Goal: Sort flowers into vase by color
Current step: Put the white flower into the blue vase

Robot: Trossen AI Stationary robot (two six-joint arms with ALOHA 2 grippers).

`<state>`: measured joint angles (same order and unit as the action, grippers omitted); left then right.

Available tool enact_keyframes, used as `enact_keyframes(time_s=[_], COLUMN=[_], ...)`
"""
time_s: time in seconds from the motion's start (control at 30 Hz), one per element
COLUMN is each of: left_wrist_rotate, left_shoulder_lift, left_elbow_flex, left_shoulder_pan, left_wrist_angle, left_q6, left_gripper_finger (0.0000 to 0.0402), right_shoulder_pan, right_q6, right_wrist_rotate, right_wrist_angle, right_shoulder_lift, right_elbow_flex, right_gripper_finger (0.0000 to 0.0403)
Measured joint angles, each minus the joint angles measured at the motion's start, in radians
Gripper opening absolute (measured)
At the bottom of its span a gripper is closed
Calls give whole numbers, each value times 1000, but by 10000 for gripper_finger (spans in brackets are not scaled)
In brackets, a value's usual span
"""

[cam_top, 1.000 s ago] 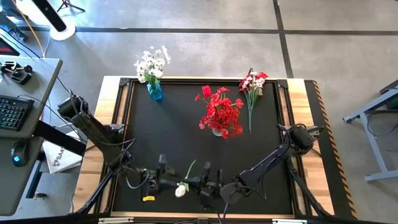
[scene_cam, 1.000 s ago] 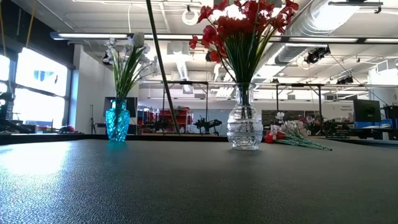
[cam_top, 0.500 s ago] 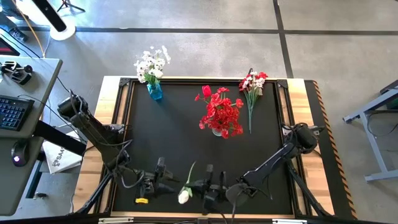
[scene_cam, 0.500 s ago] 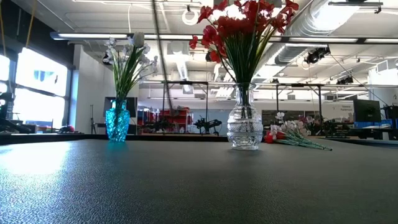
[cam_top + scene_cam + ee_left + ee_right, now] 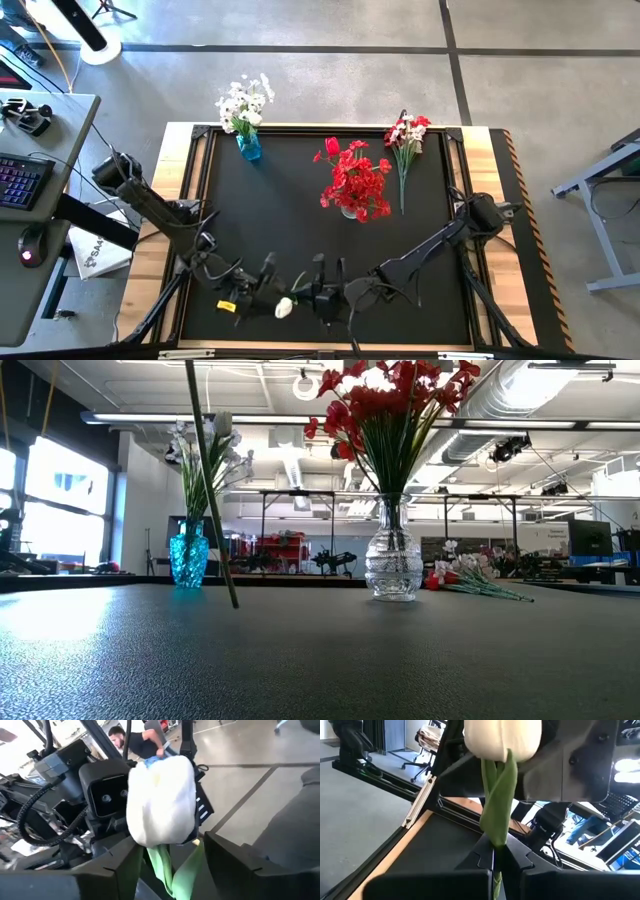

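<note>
A white flower with a closed blossom (image 5: 284,308) and a green stem is held up near the table's front edge, between my two grippers. My right gripper (image 5: 495,851), coming from the right (image 5: 310,298), is shut on its stem. My left gripper (image 5: 171,842), coming from the left (image 5: 270,294), is open. Its fingers stand on either side of the stem just under the blossom (image 5: 160,800); I see no touch. A blue vase (image 5: 248,147) holds white flowers. A clear vase (image 5: 350,208) holds red ones. My right gripper pinches the leaf-wrapped stem (image 5: 496,837) between its two fingers, a short way below the blossom (image 5: 502,737). The fingers come about level from the table's right and lie across the stem. The blossom stands above them and the stem (image 5: 210,490) slants down below. Whether its lower end (image 5: 235,603) touches the table, I cannot tell.
A mixed bunch of red and white flowers (image 5: 405,138) lies at the far right of the black mat. The blue vase (image 5: 189,556) stands at the far left and the clear vase (image 5: 392,565) near the middle. A person shows in the room beyond the table.
Both grippers have rolled at the wrist, and my right gripper has shifted toward the table's left with the flower. The stem, which pointed toward the far edge, now hangs steeply. In the low view it has swung left and slants, its lower end now in sight.
</note>
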<state>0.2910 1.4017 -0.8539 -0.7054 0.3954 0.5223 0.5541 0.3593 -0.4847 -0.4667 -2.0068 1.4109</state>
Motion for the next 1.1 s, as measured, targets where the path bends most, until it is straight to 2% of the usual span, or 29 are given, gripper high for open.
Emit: enact_keyframes(time_s=[0.17,0.53,0.63,0.73,0.8,0.9,1.0,1.1], left_wrist_rotate=[-25,-31,-14,17,71,223,443,709], left_shoulder_lift=[0,0,1,1,1,1,1,1], left_elbow_flex=[0,0,0,0,0,-19,-89,-177], left_shoulder_pan=[26,27,7,-17,-36,-72,-121,-151], left_wrist_angle=[0,-25,-34,-35,-38,-107,-300,-512], left_q6=[-73,-84,-76,-45,-26,-7,-40,-154], left_gripper_finger=[160,63,33,7,6,9,6,3], right_shoulder_pan=[0,0,0,2,2,21,60,105], right_q6=[-1,3,-17,-62,-73,-68,-124,-192], right_wrist_rotate=[0,4,-1,-33,-53,-187,-412,-595], right_wrist_angle=[0,9,15,15,15,86,201,296], right_shoulder_lift=[0,0,0,0,0,22,66,91], right_elbow_flex=[0,0,0,0,0,0,0,0], right_gripper_finger=[1,2,14,45,77,130,170,192])
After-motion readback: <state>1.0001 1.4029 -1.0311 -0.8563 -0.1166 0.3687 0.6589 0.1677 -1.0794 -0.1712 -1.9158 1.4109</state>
